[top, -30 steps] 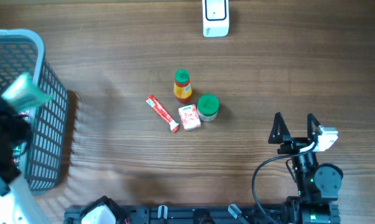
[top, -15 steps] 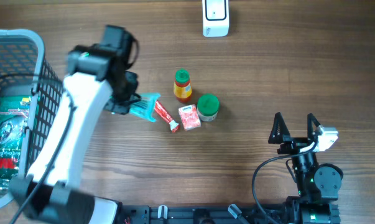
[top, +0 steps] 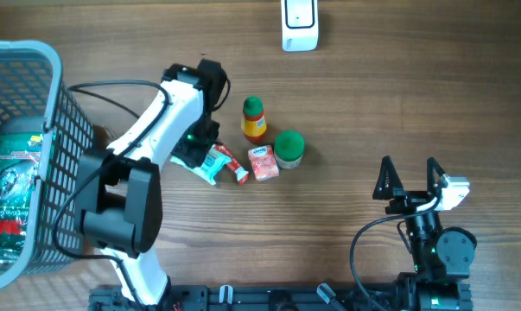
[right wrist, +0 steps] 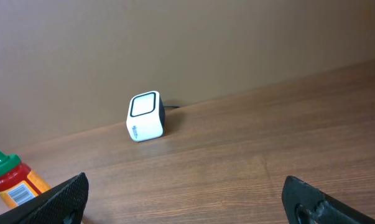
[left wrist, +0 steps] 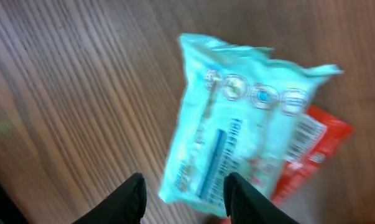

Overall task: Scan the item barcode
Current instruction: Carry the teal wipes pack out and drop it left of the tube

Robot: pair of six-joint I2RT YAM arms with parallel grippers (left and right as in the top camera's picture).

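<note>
Teal packet (left wrist: 237, 124) lies flat on the wooden table (top: 416, 95) just ahead of the left gripper (left wrist: 184, 200), its near end reaching in between the two black fingers (left wrist: 122, 202). That wrist picture is blurred. The jaws stand partly apart with the packet's edge close to one of them, but I cannot tell whether they pinch it or only straddle it.

Under the packet's far corner, beyond the fingers, a red sachet (left wrist: 314, 140) sticks out, so the two overlap. The overhead view adds what the wrist camera misses. Just past the sachet sits a small pink carton (top: 262, 162), touching or nearly touching a green-lidded jar (top: 289, 149). An orange bottle (top: 253, 118) with a green cap stands just beside them. The left arm itself covers much of the packet from above.

Well to the left of the left gripper is a grey mesh basket (top: 66, 173) with green packages inside.

The right gripper (top: 409, 166) hovers well apart from the cluster, jaws spread wide with nothing between them. Its wrist camera looks across bare table to the white scanner (right wrist: 145, 116) far ahead at the table's back edge. The orange bottle shows at its left margin. The packet is out of that view.
</note>
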